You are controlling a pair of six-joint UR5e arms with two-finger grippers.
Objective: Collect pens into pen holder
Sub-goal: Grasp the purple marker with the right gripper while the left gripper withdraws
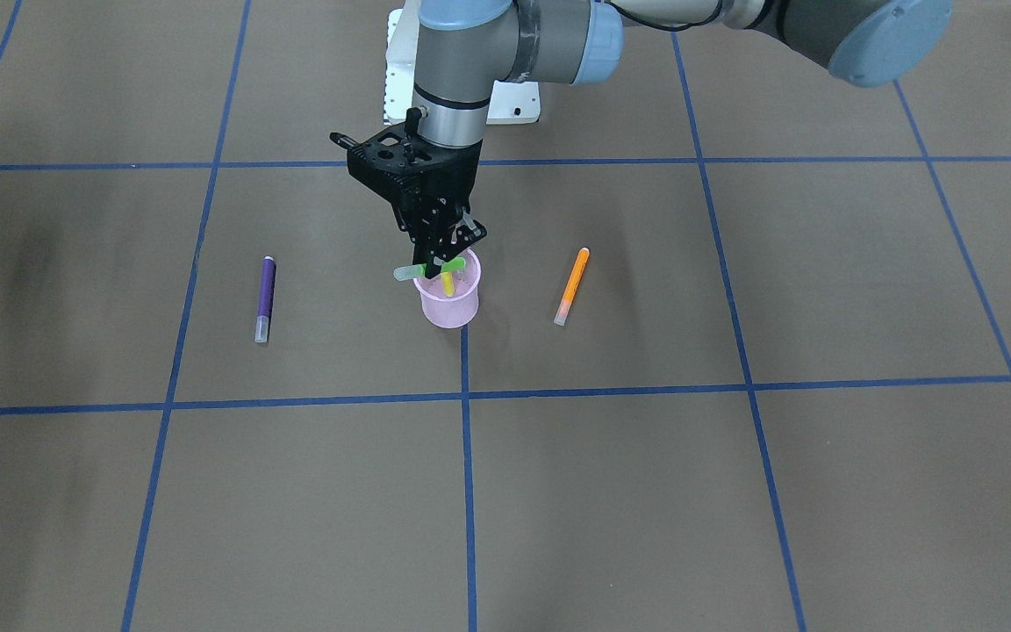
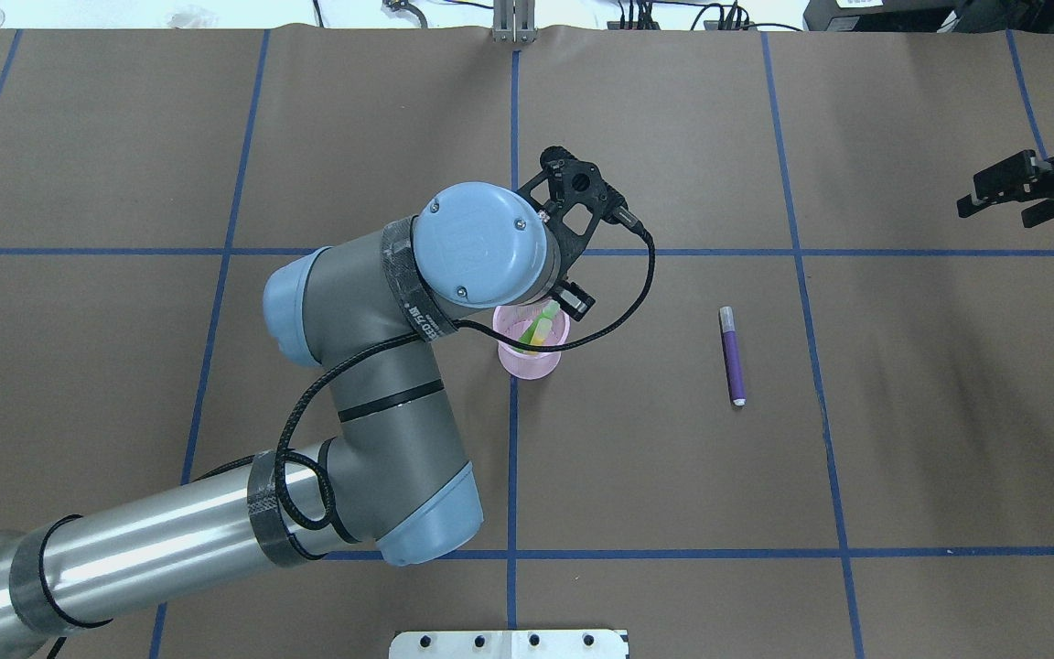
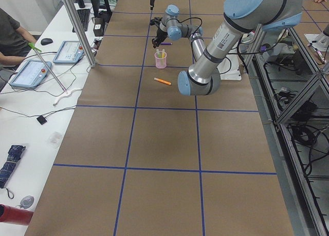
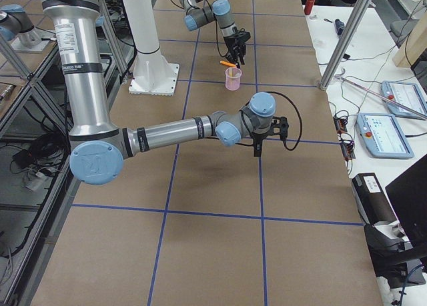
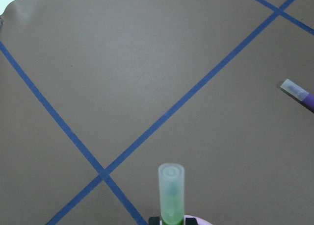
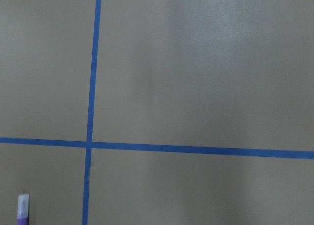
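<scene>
Left gripper [image 1: 440, 256] points down at a slant above the pen holder [image 1: 450, 307], releasing the green pen [image 1: 414, 271].

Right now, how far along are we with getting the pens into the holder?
Done: one yellow-green pen stands in the pink mesh pen holder. In hand: the left gripper is releasing the green pen at the holder. Left: the purple pen and the orange pen both lie on the table, either side of the holder.
</scene>
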